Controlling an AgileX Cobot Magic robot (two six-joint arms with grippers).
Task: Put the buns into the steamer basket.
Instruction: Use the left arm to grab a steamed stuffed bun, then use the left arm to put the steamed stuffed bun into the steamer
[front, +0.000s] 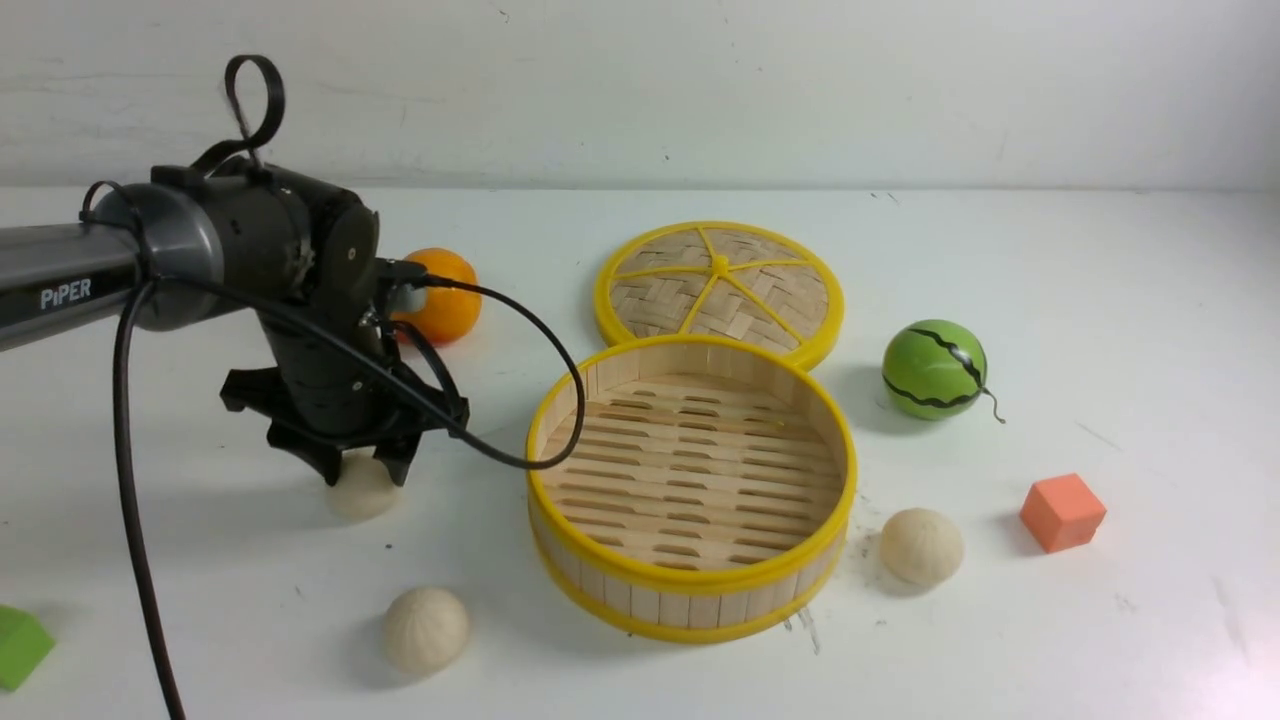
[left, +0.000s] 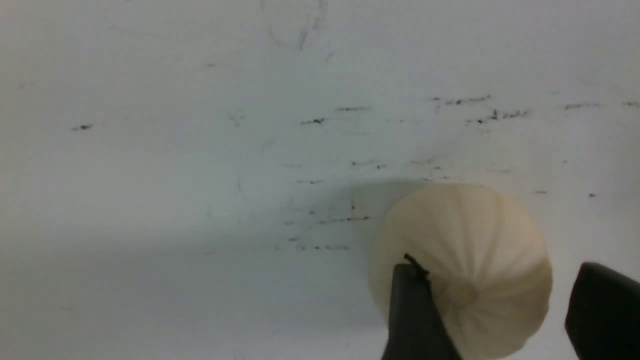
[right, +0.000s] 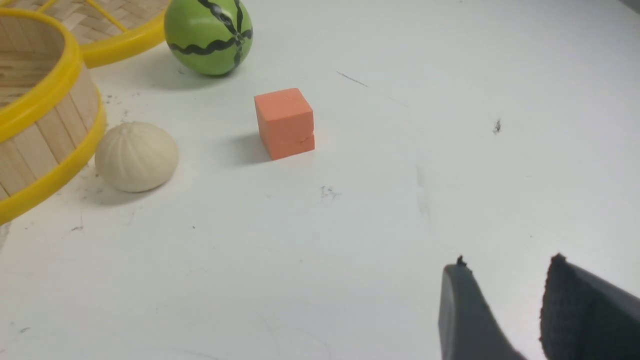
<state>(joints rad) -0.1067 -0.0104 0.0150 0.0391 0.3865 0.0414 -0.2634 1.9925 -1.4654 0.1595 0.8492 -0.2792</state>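
- Sitting on the white table (front: 1100, 300), the first bun (front: 362, 495) lies directly under the left claw (front: 365, 473), between its fingers.
- Left claw: jaws spread. In the left wrist view one finger (left: 415, 320) overlaps the bun and the other stands clear of it — contact cannot be confirmed.
- Second bun (front: 426, 630): nearer the robot than the left claw, slightly to its right.
- Steamer basket (front: 690, 578): upright, to the right of the left claw; all three buns lie outside it.
- Third bun (front: 921, 545): just beside the basket wall, on the side away from the left claw and well apart from the right claw (right: 508, 260).
- Right claw: jaws parted by a narrow gap, pinching nothing.
- Orange fruit (front: 445, 295): just behind the left claw.
- Woven lid (front: 720, 285), green striped ball (front: 935, 368), orange cube (front: 1062, 512) — all beyond or beside the basket.
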